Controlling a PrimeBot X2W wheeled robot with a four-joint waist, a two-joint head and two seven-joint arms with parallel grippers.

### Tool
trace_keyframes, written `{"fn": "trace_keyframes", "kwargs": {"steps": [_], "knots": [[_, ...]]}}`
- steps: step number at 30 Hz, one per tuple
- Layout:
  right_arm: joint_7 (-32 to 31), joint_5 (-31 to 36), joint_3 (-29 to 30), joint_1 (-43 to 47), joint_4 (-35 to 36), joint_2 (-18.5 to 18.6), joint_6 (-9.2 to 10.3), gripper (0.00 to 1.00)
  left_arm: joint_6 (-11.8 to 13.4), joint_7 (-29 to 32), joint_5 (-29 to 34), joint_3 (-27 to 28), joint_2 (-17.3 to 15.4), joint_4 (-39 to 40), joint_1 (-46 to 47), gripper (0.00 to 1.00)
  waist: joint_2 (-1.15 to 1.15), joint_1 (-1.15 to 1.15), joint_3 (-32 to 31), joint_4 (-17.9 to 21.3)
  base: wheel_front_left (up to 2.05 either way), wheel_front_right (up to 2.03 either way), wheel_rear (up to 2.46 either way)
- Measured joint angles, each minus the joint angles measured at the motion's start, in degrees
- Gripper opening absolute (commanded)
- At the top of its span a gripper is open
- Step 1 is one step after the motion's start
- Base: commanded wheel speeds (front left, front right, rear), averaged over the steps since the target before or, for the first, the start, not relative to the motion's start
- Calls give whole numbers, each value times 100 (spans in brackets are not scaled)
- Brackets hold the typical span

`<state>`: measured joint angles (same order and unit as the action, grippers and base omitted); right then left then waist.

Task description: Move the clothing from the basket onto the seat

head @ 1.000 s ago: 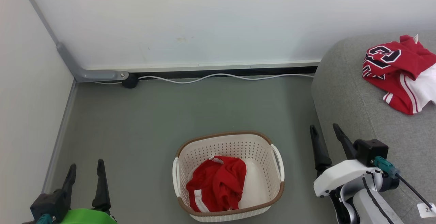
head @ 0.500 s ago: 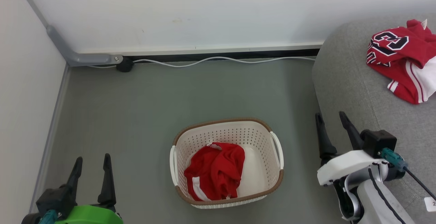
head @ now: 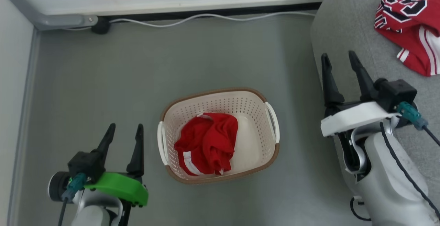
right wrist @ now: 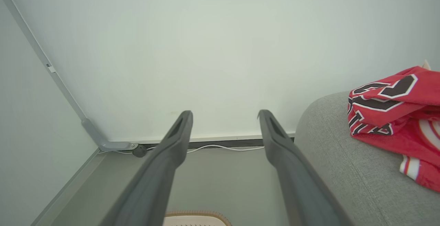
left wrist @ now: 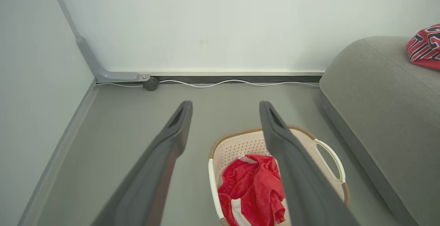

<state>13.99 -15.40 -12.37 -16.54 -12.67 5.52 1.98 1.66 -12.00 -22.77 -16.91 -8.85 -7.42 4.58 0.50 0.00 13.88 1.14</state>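
Left hand [head: 126,125], right hand [head: 338,53]: spread wide, nothing held. Garment [head: 206,143] in basket [head: 213,92] is best pinched at bunched crown, lifted straight up.

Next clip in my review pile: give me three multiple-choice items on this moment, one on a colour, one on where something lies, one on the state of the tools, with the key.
1. The rim of the basket is:
A. brown
B. blue
C. black

2. The lettered jersey lies:
A. inside the basket
B. on the sofa
C. on the floor by the wall

3. The left tool and the right tool are:
A. both shut on red cloth
B. one open, one shut on a basket handle
C. both open and empty

Key:
1 A, the head view shows a brown woven-look band round the cream basket.
2 B, the jersey rests on the grey cushion, apart from the basket.
3 C, each wrist view shows its two fingers spread with nothing between them.
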Motion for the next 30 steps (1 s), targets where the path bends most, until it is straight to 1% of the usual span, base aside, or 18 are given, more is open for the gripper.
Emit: {"fn": "trace_keyframes", "kwargs": {"steps": [4, 9, 13, 21, 23, 30], "knots": [[-52, 84, 2, -345, 103, 13, -41, 100, -65, 110, 36, -169, 104, -219, 295, 100, 0, 0, 304, 131, 0, 0, 0], [-129, 85, 12, -842, 229, 32, -46, 100, -119, 222, 220, -345, 205, -526, 642, 100, 0, 0, 694, 311, 0, 0, 0], [-148, 86, 33, -1150, 298, 32, -47, 100, -171, 333, 234, -439, 315, -720, 858, 100, 0, 0, 935, 412, 0, 0, 0], [-214, 134, 20, -1818, 409, 37, -99, 100, -218, 475, 307, -610, 421, -1094, 1464, 100, 0, 0, 1599, 612, 0, 0, 0], [-245, 135, 3, -1977, 424, 37, -145, 100, -224, 490, 346, -670, 437, -1163, 1616, 100, 0, 1, 1767, 650, 0, 0, 0], [-245, 144, -32, -2475, 499, 25, -147, 100, -359, 598, 549, -979, 486, -1418, 2029, 100, 0, 1, 2349, 763, 0, 0, 0]]}}
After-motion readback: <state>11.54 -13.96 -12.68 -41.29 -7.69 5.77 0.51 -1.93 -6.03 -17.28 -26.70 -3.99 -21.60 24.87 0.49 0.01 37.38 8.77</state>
